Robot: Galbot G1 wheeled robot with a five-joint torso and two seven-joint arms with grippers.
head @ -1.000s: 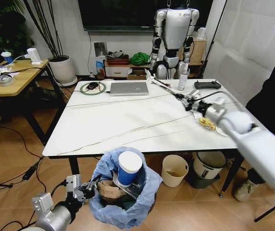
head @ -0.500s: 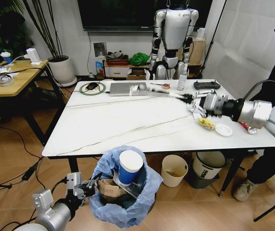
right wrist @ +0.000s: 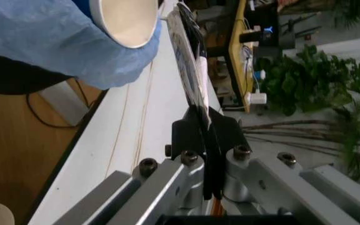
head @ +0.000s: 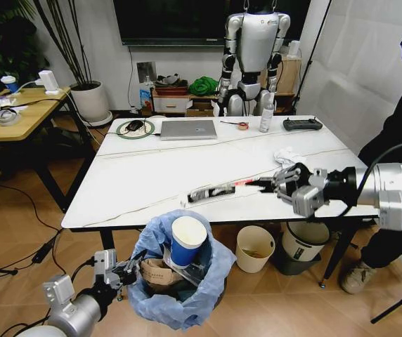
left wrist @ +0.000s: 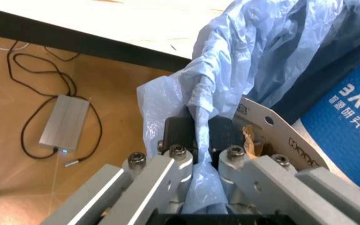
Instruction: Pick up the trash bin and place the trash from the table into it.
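Left gripper (head: 121,275): low at the robot's left, below the desk edge, clenched on the rim and bag fold of the trash bin (head: 180,309); seen close in the left wrist view (left wrist: 200,140), jaws pinching blue plastic.
Trash bin: held off the desk, just in front of its near edge, bag mouth open upward; blue paper cup (head: 185,242) and brown cardboard (head: 160,278) already inside.
Right gripper (head: 277,184): above the near right part of the desk, clamped on one end of a long flat packet (head: 214,192) that reaches out leftward toward the bin.
Step in hand: carrying the packet to the bin; best to bring its free end past the desk edge and over the bag mouth before letting go, keeping the bin level and steady beneath.
Risk: packet long, likely to catch on the cup or tip over the rim.
Desk (head: 152,179): glossy white; crumpled tissue (head: 285,156) left at right; laptop (head: 189,129) at the far side.
Room: wood floor, cream bucket (head: 255,248) under the desk, humanoid robot (head: 255,53) standing behind.
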